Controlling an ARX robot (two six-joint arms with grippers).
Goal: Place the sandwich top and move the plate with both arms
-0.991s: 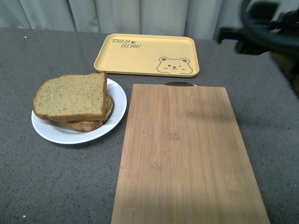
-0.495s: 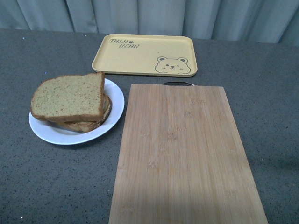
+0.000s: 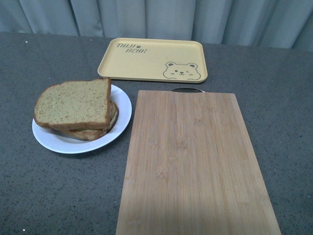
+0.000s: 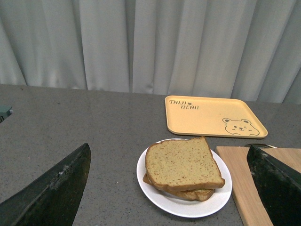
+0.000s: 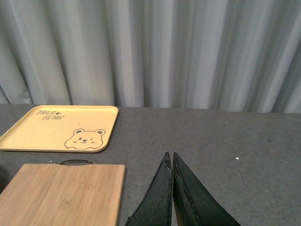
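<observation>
Sitting on the one white plate, left of the one wooden board on the surface, the sandwich top caps a stack. One yellow tray lies behind. Left claw gapes wide apart; right claw is pressed together.

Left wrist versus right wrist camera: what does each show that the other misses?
Only left wrist: the white plate carrying the sandwich, with the sandwich top on it, and the left gripper open wide. Only right wrist: the right gripper, fingers shut together, holding nothing. Both: the yellow bear tray, the bamboo cutting board, the grey tabletop and the curtain.
</observation>
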